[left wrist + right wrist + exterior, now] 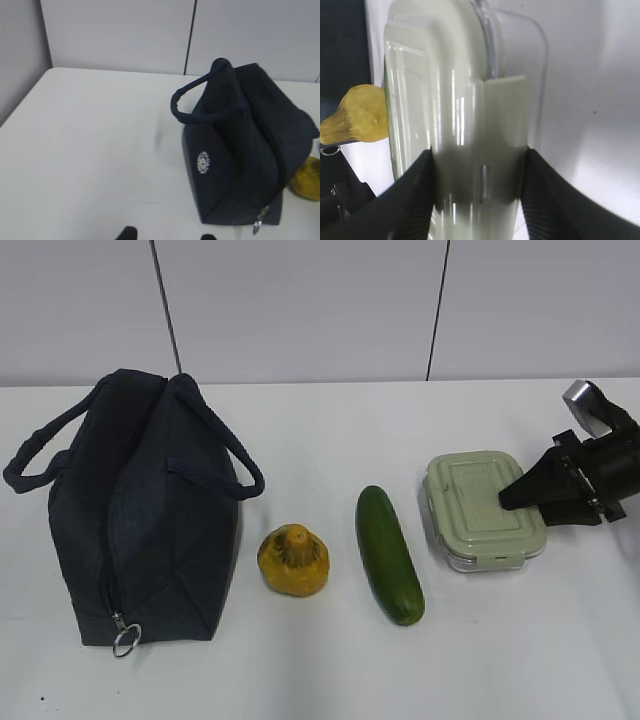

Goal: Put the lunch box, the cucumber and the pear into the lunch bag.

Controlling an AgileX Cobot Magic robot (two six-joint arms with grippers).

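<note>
The right claw (477, 192) straddles the lunch box (483, 508), fingers pinching its sides.

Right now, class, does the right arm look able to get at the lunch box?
Probably yes. The right gripper already straddles the lunch box at its right end, one finger on each side, and the box lies between them. Whether it has clamped is unclear.

Even, bright light is falling throughout; glare is streaking the box lid (460, 115) between the right claw's (477, 192) fingers, and everything there is blurring.
</note>
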